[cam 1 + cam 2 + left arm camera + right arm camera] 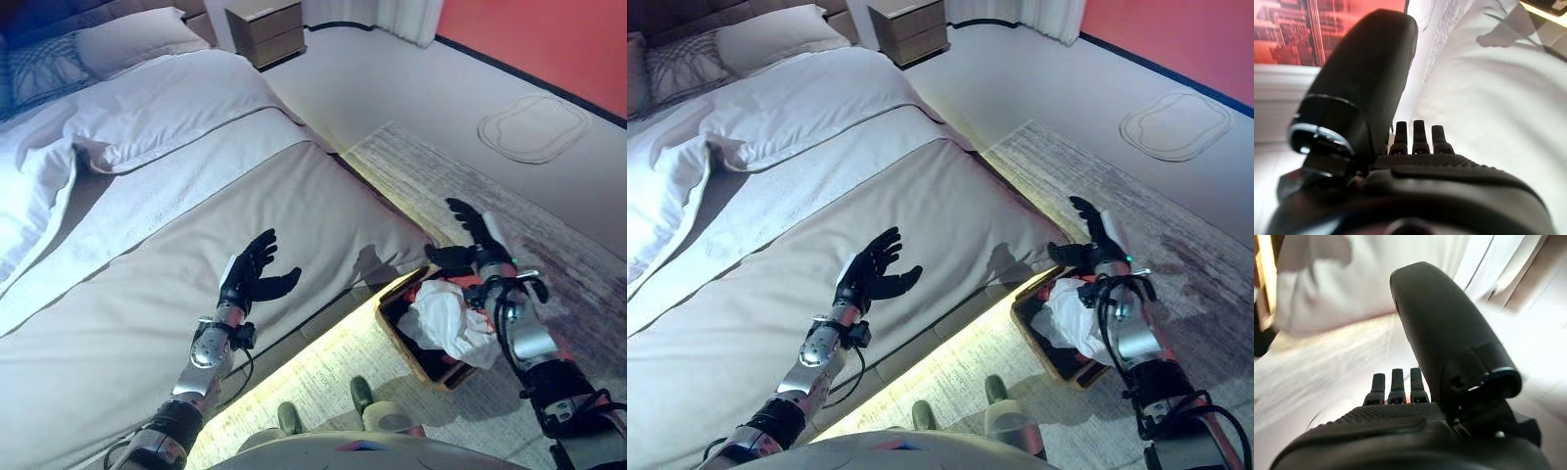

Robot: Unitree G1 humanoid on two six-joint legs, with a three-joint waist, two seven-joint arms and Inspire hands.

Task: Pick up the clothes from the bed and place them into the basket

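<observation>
- The basket [394,311] is mostly hidden under the white clothes [446,321] heaped in it and behind the right arm; only its near rim and a dark inner corner show.
- A red piece beside the clothes is too covered to identify.
- The nightstand [266,29] beyond the basket is cut off by the top edge.
- The pillows [44,69] run off the left edge.

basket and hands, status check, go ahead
Left hand open, empty, over the bed. Right hand open, empty, above the basket. White and red clothes piled in basket; no clothes seen on bed. Nothing in the way.
</observation>
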